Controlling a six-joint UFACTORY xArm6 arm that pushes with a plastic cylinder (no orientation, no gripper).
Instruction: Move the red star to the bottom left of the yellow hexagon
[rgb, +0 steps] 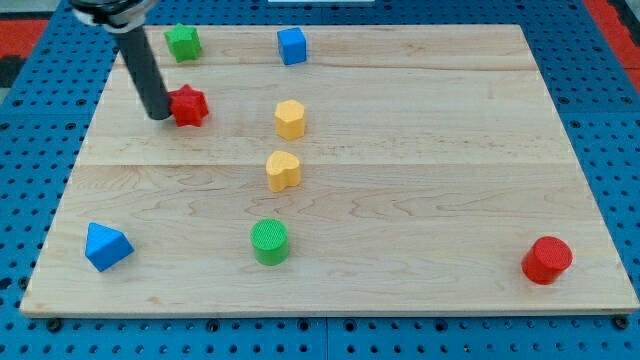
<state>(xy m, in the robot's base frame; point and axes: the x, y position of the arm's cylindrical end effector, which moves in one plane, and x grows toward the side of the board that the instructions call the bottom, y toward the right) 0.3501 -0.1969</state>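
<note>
The red star (189, 105) lies on the wooden board at the upper left. My tip (159, 113) touches the star's left side. The yellow hexagon (290, 119) sits to the star's right, near the board's upper middle, with a gap between them. The star is level with the hexagon's top, not below it.
A yellow heart (283, 171) lies just below the hexagon. A green cylinder (269, 241) is lower still. A green star (182, 42) and a blue cube (291, 46) sit along the top edge. A blue triangle (106, 246) is at bottom left, a red cylinder (547, 260) at bottom right.
</note>
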